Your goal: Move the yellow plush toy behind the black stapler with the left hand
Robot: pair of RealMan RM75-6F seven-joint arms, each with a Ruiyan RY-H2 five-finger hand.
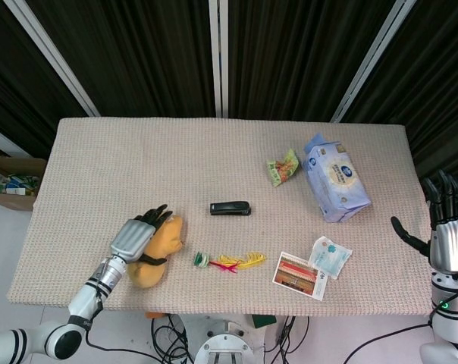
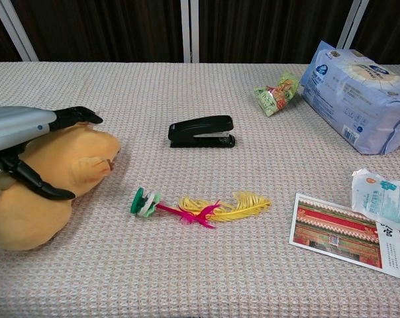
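The yellow plush toy (image 1: 161, 244) (image 2: 51, 182) lies near the table's front left. My left hand (image 1: 138, 236) (image 2: 29, 132) lies over its back, with the fingers across the top and the thumb wrapped around its near side, gripping it. The black stapler (image 1: 230, 208) (image 2: 201, 131) sits to the right of the toy and a little further back, apart from it. My right hand (image 1: 445, 227) is held upright beyond the table's right edge, fingers apart and holding nothing; the chest view does not show it.
A feathered toy (image 1: 229, 262) (image 2: 200, 207) lies just right of the plush. A postcard (image 1: 299, 274) (image 2: 349, 235) and a small tissue pack (image 1: 331, 255) (image 2: 384, 199) lie front right. A blue wipes pack (image 1: 335, 177) (image 2: 359, 96) and a snack packet (image 1: 283, 167) (image 2: 277, 93) sit back right.
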